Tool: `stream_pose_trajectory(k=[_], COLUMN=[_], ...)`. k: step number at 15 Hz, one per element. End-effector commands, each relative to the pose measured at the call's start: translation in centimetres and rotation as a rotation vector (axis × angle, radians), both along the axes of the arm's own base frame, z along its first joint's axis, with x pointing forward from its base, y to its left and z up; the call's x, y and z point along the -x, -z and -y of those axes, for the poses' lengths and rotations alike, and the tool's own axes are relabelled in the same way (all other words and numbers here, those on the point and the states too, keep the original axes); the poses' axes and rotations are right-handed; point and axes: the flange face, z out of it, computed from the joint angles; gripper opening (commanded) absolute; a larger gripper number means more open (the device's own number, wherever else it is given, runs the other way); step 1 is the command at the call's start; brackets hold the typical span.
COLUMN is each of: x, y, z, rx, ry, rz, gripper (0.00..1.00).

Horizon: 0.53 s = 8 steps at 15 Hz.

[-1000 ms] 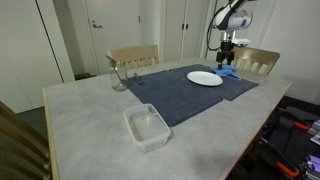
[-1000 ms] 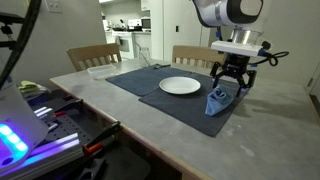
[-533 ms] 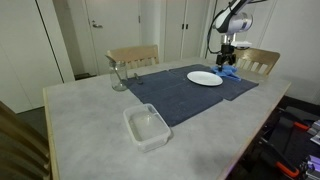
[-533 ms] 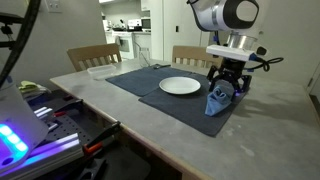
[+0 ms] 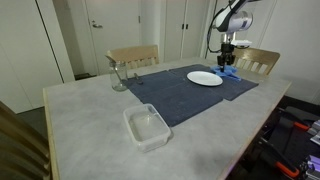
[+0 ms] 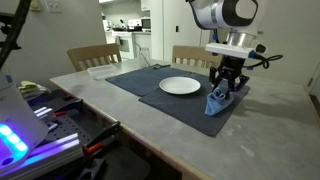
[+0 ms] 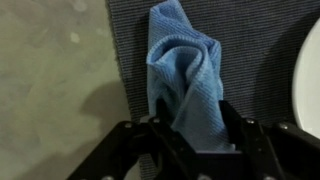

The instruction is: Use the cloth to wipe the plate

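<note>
A blue cloth [image 5: 229,72] [image 6: 216,99] lies bunched into a peak on the dark mat [image 5: 180,95] [image 6: 150,78], just beside the white plate [image 5: 204,78] [image 6: 180,86]. My gripper [image 5: 229,65] [image 6: 227,88] is down over the cloth's top. In the wrist view the cloth [image 7: 185,70] lies between the two black fingers of the gripper [image 7: 192,125], which are still closing on it. The plate's rim [image 7: 313,70] shows at the right edge, and the mat [image 7: 250,40] lies under the cloth.
A clear plastic container [image 5: 147,127] stands near the table's front edge. A glass jug [image 5: 118,75] stands at the far side. Wooden chairs [image 5: 133,56] [image 5: 258,62] [image 6: 93,55] [image 6: 192,55] line the table. The mat's edge and bare table [image 7: 60,80] lie beside the cloth.
The gripper has come down onto the cloth and its fingers are closing in on it. The cloth has hardly changed shape. The plate has not moved.
</note>
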Motion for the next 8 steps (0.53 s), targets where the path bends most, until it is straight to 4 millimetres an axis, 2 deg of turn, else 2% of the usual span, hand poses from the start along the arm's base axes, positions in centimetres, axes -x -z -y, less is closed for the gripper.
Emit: stream_pose_trajectory(k=[1,3,5,8], x=[0.2,-0.1,-0.3,-0.9], y=[-1.6,-2.2,-2.7,-4.0], z=[-0.9,-1.3,-1.8,-2.8], rx=[0.008,0.005,0.01,0.031], ry=[-0.005,-0.007,-0.015,-0.029], rz=[-0.015,-0.028,-0.051,-0.08], gripper=[0.26,0.11,0.01,0.0])
